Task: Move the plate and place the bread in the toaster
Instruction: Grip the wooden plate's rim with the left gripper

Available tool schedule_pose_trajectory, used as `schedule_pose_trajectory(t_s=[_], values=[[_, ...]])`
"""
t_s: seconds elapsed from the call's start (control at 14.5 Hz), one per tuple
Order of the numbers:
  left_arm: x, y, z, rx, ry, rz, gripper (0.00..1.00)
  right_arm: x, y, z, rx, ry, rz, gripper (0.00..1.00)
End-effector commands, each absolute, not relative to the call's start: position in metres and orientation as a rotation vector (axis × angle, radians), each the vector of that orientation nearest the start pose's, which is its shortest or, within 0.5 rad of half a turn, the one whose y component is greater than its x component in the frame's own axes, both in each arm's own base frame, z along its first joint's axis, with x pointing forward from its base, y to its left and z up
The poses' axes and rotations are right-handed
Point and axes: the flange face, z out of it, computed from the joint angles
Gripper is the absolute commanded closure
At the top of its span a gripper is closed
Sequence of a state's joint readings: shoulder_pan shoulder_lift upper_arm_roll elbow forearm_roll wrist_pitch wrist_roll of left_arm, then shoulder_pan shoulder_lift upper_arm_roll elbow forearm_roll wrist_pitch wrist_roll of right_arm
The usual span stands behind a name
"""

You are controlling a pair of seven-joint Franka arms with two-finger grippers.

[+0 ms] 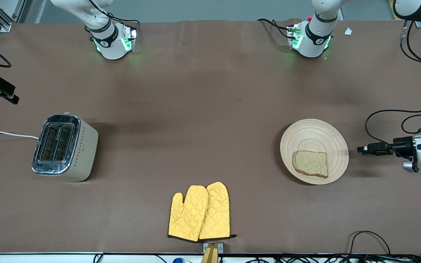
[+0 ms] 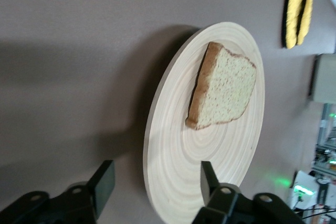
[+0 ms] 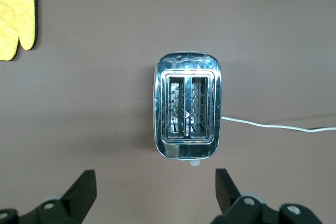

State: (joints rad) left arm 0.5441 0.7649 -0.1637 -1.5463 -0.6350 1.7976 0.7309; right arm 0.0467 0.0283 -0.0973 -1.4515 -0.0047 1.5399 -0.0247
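Observation:
The light-wood plate [image 1: 314, 137] lies toward the left arm's end of the table, with the brown bread slice [image 1: 310, 163] on its part nearest the front camera. My left gripper [image 1: 361, 149] is open and low over the table, just beside the plate's rim, not touching it. In the left wrist view the plate [image 2: 173, 182] and bread [image 2: 223, 87] lie ahead of the left gripper [image 2: 155, 182]. The toaster [image 1: 65, 147] stands toward the right arm's end, both slots empty. My right gripper [image 1: 9, 95] is open and hangs in the air beside the toaster [image 3: 187, 106], as the right wrist view [image 3: 155, 187] shows.
Two yellow oven mitts [image 1: 200, 212] lie near the table's front edge, midway between toaster and plate. The toaster's white cord [image 1: 6, 134] runs off the table's end. Black cables [image 1: 369, 237] lie along the front edge near the left arm's end.

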Motion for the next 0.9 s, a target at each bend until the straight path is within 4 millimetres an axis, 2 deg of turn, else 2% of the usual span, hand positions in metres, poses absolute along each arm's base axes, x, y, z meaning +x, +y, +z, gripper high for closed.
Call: schedule_pose_trajectory(t_s=[0.0,0.28,0.41,0.83], values=[[0.626,0.203,0.168,2.228,0.012,-0.044,0.38,0.56,-0.028,0.665,-3.163,0.045,-0.096,0.0],[0.624,0.195,0.147,2.19,0.046,-0.051,0.46,0.559,-0.027,0.666,-3.163,0.045,-0.099,0.0],[0.625,0.192,0.145,2.183,0.046,-0.051,0.52,0.559,-0.028,0.665,-3.163,0.048,-0.096,0.0],[0.622,0.188,0.128,2.142,-0.008,-0.008,0.8,0.559,-0.028,0.666,-3.161,0.048,-0.099,0.0]])
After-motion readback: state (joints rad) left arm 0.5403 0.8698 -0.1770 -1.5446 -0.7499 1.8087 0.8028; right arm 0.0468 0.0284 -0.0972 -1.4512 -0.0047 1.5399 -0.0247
